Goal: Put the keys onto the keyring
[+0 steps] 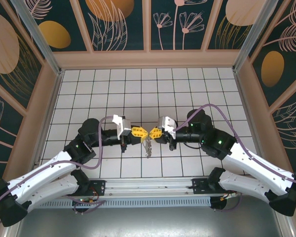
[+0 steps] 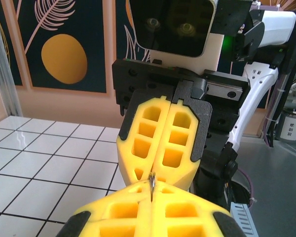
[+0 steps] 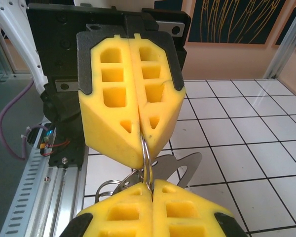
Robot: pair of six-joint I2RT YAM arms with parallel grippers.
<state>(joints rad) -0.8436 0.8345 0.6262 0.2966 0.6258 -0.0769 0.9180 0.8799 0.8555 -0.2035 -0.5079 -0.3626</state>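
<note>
Tip to tip, the left tool (image 1: 136,132) and right tool (image 1: 153,133) both clench the keyring (image 3: 146,160); keys (image 1: 148,147) dangle below them. Threading seems underway; next, the keys must slide round the ring.

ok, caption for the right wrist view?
Left gripper and right gripper pinch the keyring tip to tip, a key dangling beside it.

White tiled table (image 1: 187,89) (dark grid lines), keys (image 1: 148,147) hanging well above it

Bright, even light (soft shadows only); the right end effector (image 2: 150,191) blurs slightly up close.
</note>
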